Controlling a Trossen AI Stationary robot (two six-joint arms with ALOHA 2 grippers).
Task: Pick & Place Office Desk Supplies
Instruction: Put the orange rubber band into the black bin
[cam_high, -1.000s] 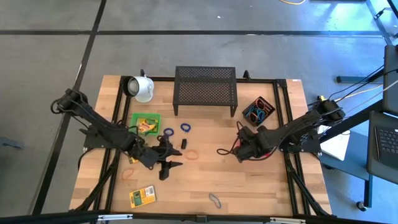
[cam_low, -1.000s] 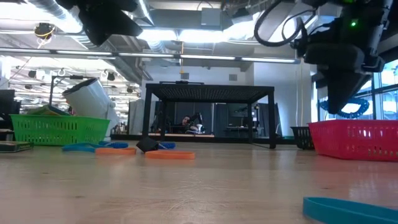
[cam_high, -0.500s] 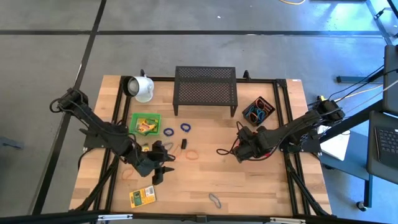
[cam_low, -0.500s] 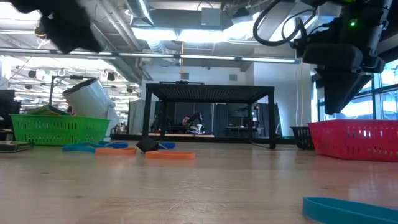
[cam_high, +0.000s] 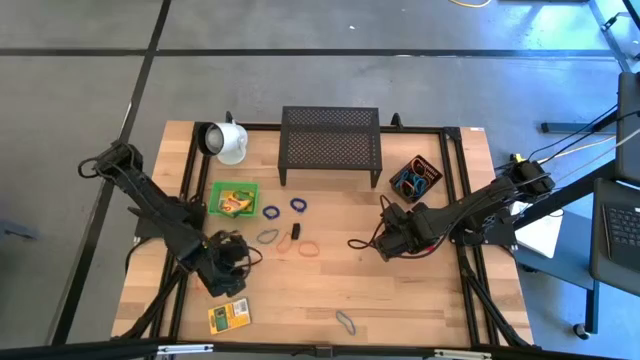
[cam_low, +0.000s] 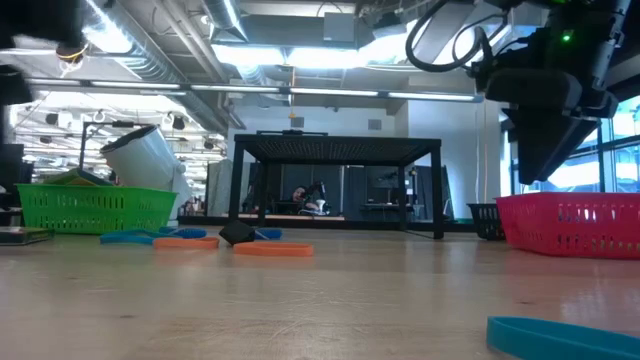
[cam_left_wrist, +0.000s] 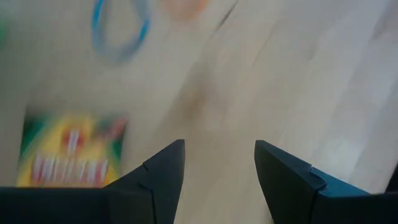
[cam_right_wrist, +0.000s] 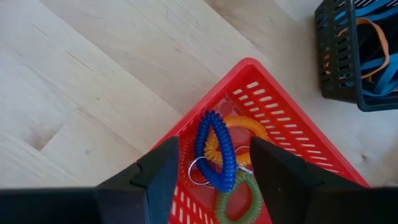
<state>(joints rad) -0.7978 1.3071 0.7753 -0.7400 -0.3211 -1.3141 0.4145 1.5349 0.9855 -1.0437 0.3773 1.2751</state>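
My right gripper stands open above a red basket, at the table's right. A blue coil band lies in the basket on orange and green coils, below the gap between the fingers. My left gripper is open with nothing between its fingers, low over the wood at the near left. A yellow crayon box lies flat just nearer than it, and another, yellow-and-green, shows blurred in the left wrist view. Blue loops, a grey loop, orange loops and a black clip lie mid-table.
A green basket holding crayon boxes stands left of centre. A white mug lies at the far left beside a black mesh rack. A black basket of bands stands far right, and a grey band near the front edge.
My right gripper has opened and let go of the blue coil that hung below it; the coil has dropped into the red basket. My left gripper, still open, has swung from the loops at mid-table toward the near left, closer to the crayon box.
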